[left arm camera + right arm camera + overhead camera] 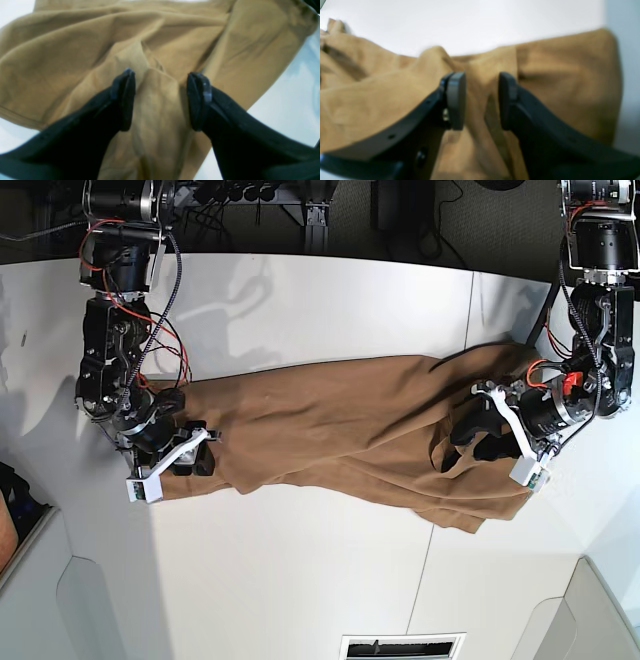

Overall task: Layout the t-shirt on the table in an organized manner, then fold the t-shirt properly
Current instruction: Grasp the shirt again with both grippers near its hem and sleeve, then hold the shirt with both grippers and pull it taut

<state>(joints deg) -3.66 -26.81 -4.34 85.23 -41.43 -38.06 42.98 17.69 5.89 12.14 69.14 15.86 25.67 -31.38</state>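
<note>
Cloth fills most of both wrist views: the tan-brown t-shirt (350, 430) lies stretched in a long, rumpled band across the middle of the white worktop (300, 580), running from one arm to the other and crossing the thin dark seam between the panels. Its surface is creased, with long folds running along its length and a bunched heap at the end near the left arm.

The left hand (161, 100) sits over that bunched end, on the base view's right. Its two dark fingers (125, 100) stand spread apart, with a raised ridge of fabric rising in the gap between them; neither pad presses the cloth from the side, so nothing is pinched.

The right hand (481, 100) is at the opposite end of the t-shirt, on the base view's left. Its fingers (456, 100) also stand apart, straddling a soft fold of fabric without clamping it. Bare worktop shows beyond the shirt's edge in this blurred view.
</note>
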